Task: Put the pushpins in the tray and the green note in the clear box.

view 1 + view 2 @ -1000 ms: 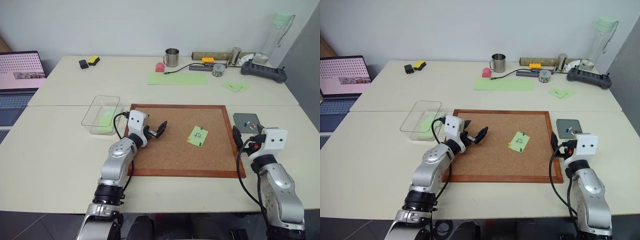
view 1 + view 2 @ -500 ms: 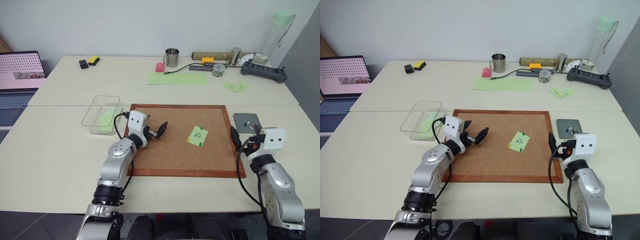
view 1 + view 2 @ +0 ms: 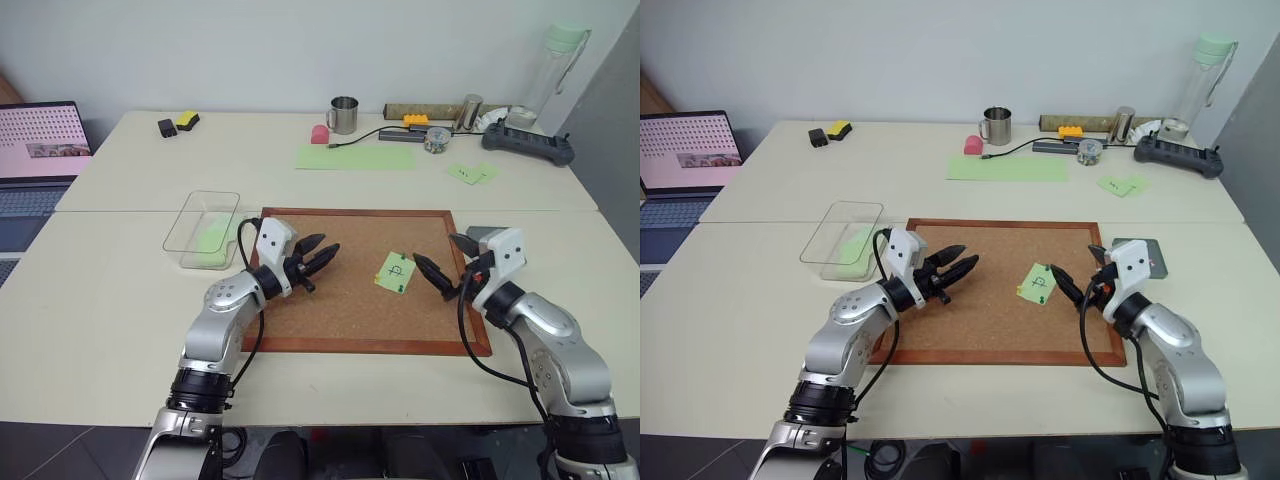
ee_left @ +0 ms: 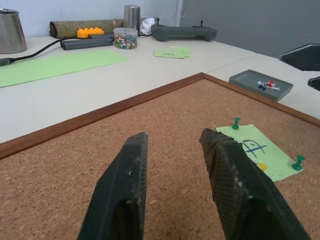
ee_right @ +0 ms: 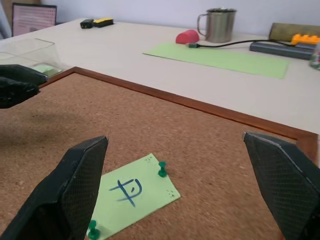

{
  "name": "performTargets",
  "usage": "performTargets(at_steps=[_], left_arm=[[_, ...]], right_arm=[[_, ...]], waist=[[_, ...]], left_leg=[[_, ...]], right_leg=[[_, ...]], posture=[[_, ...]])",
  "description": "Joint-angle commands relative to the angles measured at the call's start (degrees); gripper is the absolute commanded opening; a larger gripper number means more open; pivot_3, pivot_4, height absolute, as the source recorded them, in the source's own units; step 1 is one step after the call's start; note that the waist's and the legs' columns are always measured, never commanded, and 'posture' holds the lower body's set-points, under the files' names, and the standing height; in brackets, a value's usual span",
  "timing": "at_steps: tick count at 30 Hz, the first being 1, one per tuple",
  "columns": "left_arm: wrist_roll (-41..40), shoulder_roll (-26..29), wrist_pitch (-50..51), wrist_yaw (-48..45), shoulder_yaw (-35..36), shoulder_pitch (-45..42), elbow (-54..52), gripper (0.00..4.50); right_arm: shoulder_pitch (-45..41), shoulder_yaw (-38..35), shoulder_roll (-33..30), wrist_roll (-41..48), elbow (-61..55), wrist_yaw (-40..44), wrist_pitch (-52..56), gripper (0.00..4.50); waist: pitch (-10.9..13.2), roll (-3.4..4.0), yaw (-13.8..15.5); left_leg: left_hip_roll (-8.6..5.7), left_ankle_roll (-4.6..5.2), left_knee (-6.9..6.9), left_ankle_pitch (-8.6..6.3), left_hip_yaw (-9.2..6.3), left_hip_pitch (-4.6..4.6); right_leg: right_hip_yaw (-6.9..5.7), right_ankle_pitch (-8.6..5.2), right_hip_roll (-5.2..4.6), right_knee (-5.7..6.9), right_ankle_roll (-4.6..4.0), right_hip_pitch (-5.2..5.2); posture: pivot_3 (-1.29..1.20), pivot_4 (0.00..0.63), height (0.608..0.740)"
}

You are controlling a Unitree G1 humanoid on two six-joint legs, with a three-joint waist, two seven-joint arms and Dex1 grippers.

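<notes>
Item one: the green note [image 3: 396, 271], which I found pinned on the cork board [image 3: 350, 300] right of centre, green pushpins [image 5: 162, 169] at its corners, open cork all round it.

Item two: right gripper [image 3: 446, 264], fingers spread wide, hovering just right of the note near the board's right frame edge.

Item three: left gripper [image 3: 318, 257], over the board's left part, well apart from the note; I saw its fingers [image 4: 125, 190] narrowly parted, holding nothing.

Item four: the tray [image 4: 260, 85], off the board's right edge, with red, blue and white pins in it (partly hidden behind my right arm from the head views).

Item five: the clear box [image 3: 203, 229], just beyond the board's left edge.
</notes>
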Motion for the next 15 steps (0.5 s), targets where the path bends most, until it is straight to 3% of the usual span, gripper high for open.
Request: performTargets(at_steps=[1, 6, 15], left_arm=[[0.71, 1.13, -1.42, -1.74, -1.42, 0.71, -2.16, 0.8], [0.13, 0.82, -0.53, -1.55, -2.08, 1.79, -3.7, 0.03], [1.84, 0.67, 1.34, -0.65, -4.39, 2.54, -2.18, 0.03]], right_arm=[[-2.28, 1.62, 1.73, -1.18, 2.53, 0.14, -1.81, 4.5], [-3.58, 2.02, 3.56, -0.99, 4.32, 0.17, -1.84, 4.5], [-5.04, 3.37, 4.28, -2.43, 7.6, 0.36, -2.43, 4.5]], waist=[[0.0, 0.0, 0.04], [0.0, 0.01, 0.04], [0.0, 0.01, -0.03]], left_leg=[[0.0, 0.0, -0.01, 0.0, 0.0, -0.01], [0.01, 0.0, 0.0, 0.0, 0.0, -0.02], [0.01, 0.0, 0.0, 0.0, 0.0, -0.01]], right_leg=[[0.0, 0.0, 0.0, 0.0, 0.0, 0.0], [0.01, 0.0, -0.01, 0.01, 0.0, -0.02], [0.01, 0.0, 0.0, 0.01, 0.0, -0.02]], posture=[[0.0, 0.15, 0.74], [0.0, 0.15, 0.74], [0.0, 0.15, 0.74]])
